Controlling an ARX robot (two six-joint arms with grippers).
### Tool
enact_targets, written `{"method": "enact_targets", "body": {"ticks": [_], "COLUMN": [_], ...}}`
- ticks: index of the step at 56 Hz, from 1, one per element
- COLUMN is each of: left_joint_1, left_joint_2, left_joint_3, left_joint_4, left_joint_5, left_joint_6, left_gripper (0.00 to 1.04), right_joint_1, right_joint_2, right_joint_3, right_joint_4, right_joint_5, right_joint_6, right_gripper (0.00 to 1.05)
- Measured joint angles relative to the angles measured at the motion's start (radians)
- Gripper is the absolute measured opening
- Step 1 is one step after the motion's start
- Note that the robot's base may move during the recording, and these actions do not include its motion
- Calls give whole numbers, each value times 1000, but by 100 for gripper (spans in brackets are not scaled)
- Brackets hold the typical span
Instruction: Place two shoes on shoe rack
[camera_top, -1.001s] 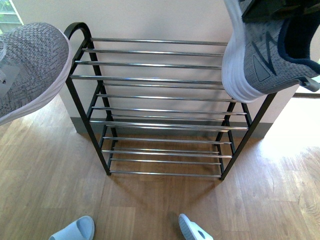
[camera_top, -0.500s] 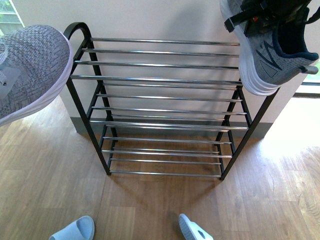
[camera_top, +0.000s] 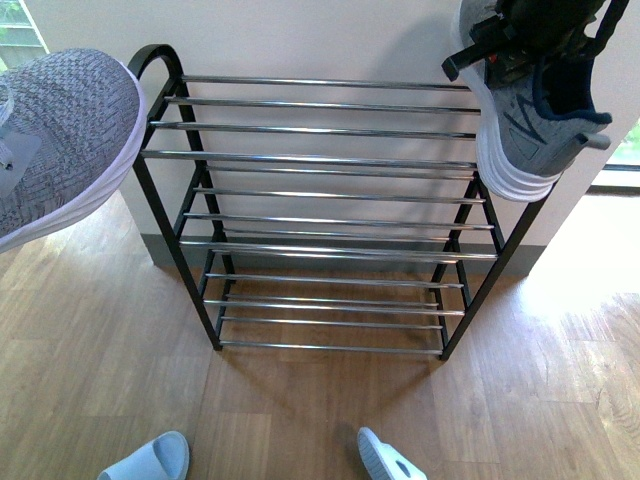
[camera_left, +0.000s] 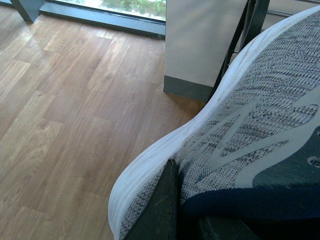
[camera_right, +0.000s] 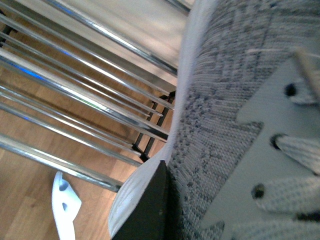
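My right claw (camera_top: 525, 40) is opening on the right sneaker (camera_top: 530, 140) at its collar, over the rack's (camera_top: 320, 160) right end. My left claw (camera_left: 195, 220) pinches the left sneaker (camera_top: 60, 130) beside the rack. The knit looks soft and light, so collar grips suit.

The right gripper (camera_top: 530, 45) is drawing the right sneaker (camera_top: 525, 140) toward the right end of the shoe rack (camera_top: 300, 157), turning it narrower to the camera and uncovering more top bars. The left sneaker (camera_top: 60, 130) is staying still.
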Motion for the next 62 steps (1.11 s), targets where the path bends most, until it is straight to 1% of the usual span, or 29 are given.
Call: {"method": "enact_targets", "body": {"ticks": [1, 3, 8, 9, 12, 15, 16, 18, 20, 21, 24, 34, 37, 43, 50, 51, 54, 58, 61, 62], "left_joint_1": [0, 0, 0, 0, 0, 0, 0, 0, 0, 0, 0, 0, 0, 0, 0, 0, 0, 0, 0, 0], "left_joint_2": [0, 0, 0, 0, 0, 0, 0, 0, 0, 0, 0, 0, 0, 0, 0, 0, 0, 0, 0, 0], "left_joint_3": [0, 0, 0, 0, 0, 0, 0, 0, 0, 0, 0, 0, 0, 0, 0, 0, 0, 0, 0, 0], "left_joint_4": [0, 0, 0, 0, 0, 0, 0, 0, 0, 0, 0, 0, 0, 0, 0, 0, 0, 0, 0, 0], "left_joint_5": [0, 0, 0, 0, 0, 0, 0, 0, 0, 0, 0, 0, 0, 0, 0, 0, 0, 0, 0, 0], "left_joint_6": [0, 0, 0, 0, 0, 0, 0, 0, 0, 0, 0, 0, 0, 0, 0, 0, 0, 0, 0, 0], "left_gripper": [2, 2, 2, 2, 2, 2, 2, 2, 2, 2, 2, 2, 2, 2, 2, 2, 2, 2, 2, 2], "right_joint_1": [0, 0, 0, 0, 0, 0, 0, -1, -1, -2, -3, -16, -22, -37, -78, -79, -101, -136, -160, -174], "right_joint_2": [0, 0, -1, -3, -4, -6, -10, -23, -38, -58, -90, -224, -276, -377, -571, -571, -670, -784, -846, -872], "right_joint_3": [1, 7, 11, 11, 11, 10, 5, -7, -19, -33, -56, -149, -197, -308, -558, -558, -689, -837, -932, -982], "right_joint_4": [0, 2, 10, 14, 18, 26, 31, 45, 55, 63, 83, 153, 199, 309, 566, 566, 688, 805, 889, 940], "right_joint_5": [0, 3, 4, 5, 3, -2, -5, -13, -25, -42, -57, -125, -136, -216, -338, -338, -378, -415, -417, -418], "right_joint_6": [0, 3, 3, 3, 7, 8, 8, 8, 11, 11, 14, 34, 34, 63, 136, 136, 166, 217, 237, 253], "right_gripper": [18, 26, 39, 44, 55, 64, 68, 77, 83, 89, 96, 95, 95, 95, 95, 95, 95, 95, 95, 95]}}
